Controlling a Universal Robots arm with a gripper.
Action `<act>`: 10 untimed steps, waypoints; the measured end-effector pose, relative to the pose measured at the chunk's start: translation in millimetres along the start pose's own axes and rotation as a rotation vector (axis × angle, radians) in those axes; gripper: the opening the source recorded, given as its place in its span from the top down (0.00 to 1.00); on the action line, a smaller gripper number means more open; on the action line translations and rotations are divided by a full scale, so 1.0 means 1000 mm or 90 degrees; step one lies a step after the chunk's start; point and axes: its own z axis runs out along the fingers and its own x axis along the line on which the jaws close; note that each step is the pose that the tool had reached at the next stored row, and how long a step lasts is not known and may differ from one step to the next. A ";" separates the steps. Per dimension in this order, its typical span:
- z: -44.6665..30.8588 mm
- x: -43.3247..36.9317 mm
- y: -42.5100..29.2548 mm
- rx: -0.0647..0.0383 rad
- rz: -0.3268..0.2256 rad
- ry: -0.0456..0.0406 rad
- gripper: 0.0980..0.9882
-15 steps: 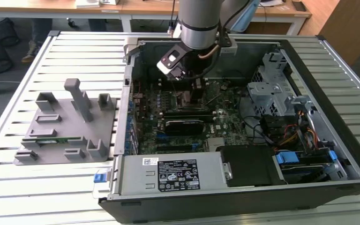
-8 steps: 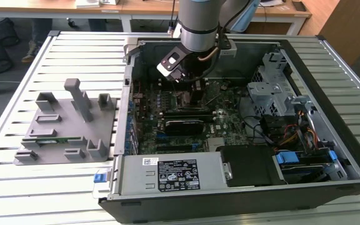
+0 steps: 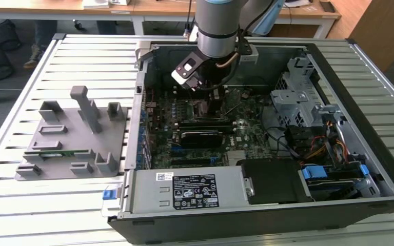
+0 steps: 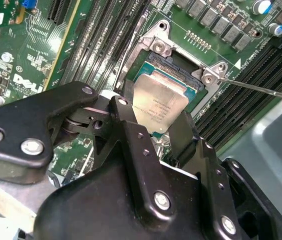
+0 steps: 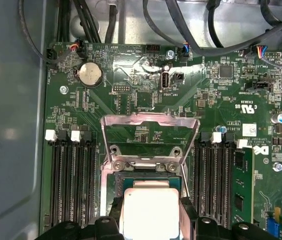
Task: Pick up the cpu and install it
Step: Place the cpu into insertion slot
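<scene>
Evidently my gripper (image 4: 152,115) was clamped on cpu (image 5: 150,212) by opposite edges, over open socket (image 4: 178,67). Judged chip light, stiff, slick on top, fragile underneath; edge hold only.

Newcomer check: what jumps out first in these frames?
First is the silver cpu, clamped in the black jaws of the gripper at the socket, whose metal bracket stands flipped open. In the exterior view, the arm reaches down into an opened computer case on a slatted table.
</scene>
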 end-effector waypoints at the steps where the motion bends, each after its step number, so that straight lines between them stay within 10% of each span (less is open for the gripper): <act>1: 0.0002 0.0003 0.0000 0.000 0.000 0.0001 0.52; 10: 0.0045 0.0015 -0.0007 0.000 0.001 -0.0001 0.52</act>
